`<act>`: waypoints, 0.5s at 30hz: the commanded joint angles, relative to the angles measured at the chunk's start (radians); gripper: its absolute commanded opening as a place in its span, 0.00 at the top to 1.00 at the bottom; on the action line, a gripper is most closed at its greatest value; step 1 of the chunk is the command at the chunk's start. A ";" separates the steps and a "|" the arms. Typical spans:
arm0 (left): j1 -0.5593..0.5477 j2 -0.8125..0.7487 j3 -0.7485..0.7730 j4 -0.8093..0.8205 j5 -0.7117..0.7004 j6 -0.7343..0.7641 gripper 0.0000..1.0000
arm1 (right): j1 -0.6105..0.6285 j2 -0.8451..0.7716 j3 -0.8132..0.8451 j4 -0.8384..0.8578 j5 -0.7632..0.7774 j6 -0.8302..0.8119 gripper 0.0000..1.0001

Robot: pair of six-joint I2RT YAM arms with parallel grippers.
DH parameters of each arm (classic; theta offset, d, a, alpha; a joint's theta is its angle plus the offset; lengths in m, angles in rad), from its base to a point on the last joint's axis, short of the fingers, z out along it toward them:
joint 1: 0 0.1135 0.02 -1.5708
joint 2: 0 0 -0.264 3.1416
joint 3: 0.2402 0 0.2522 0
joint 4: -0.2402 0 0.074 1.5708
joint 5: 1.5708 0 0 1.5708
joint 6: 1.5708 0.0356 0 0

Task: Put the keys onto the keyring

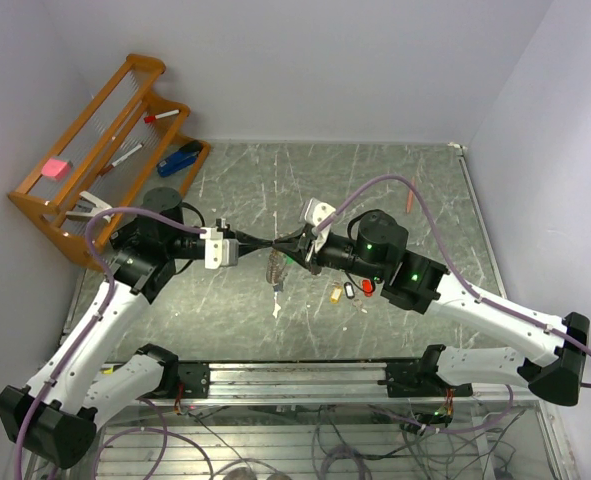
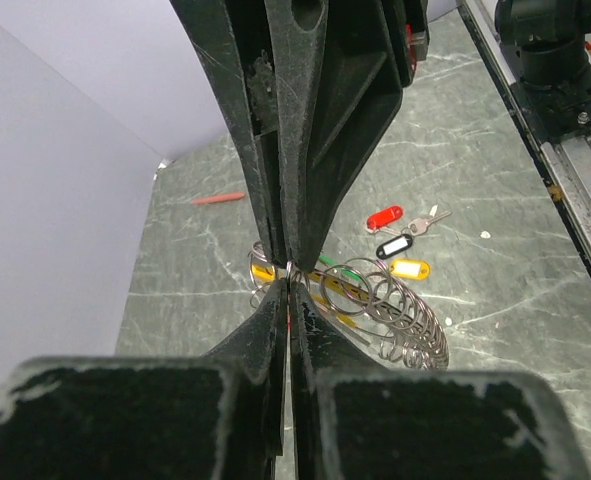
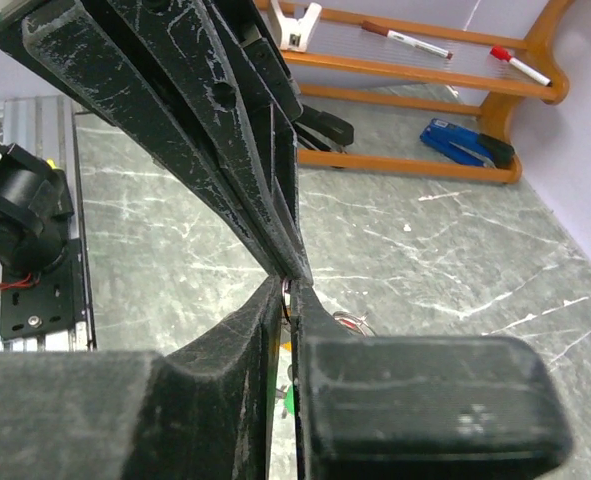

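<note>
My left gripper [image 1: 270, 243] and right gripper [image 1: 281, 244] meet tip to tip above the middle of the table. Only the left is shut on a thin silvery wire loop of the keyring [image 2: 289, 267]. Its orange-yellow band [image 2: 263, 268] and a coil of silvery rings [image 2: 400, 315] hang in the air. A green key tag [image 2: 325, 263] sits below the pinch and shows through the right gripper's [image 3: 291, 290] narrow slit. Three keys lie loose on the table, tagged red [image 2: 383, 218], black-and-white [image 2: 395, 246] and yellow [image 2: 408, 269].
A wooden rack [image 1: 105, 140] stands at the back left with markers, a blue stapler [image 1: 180, 158] and a pink block [image 1: 55, 168]. A red pen [image 1: 408, 200] lies at the back right. The metal rail [image 1: 295, 378] runs along the near edge.
</note>
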 commanded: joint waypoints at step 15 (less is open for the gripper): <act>-0.005 0.020 0.074 -0.190 0.005 0.164 0.93 | -0.002 -0.050 0.050 -0.001 0.115 0.020 0.71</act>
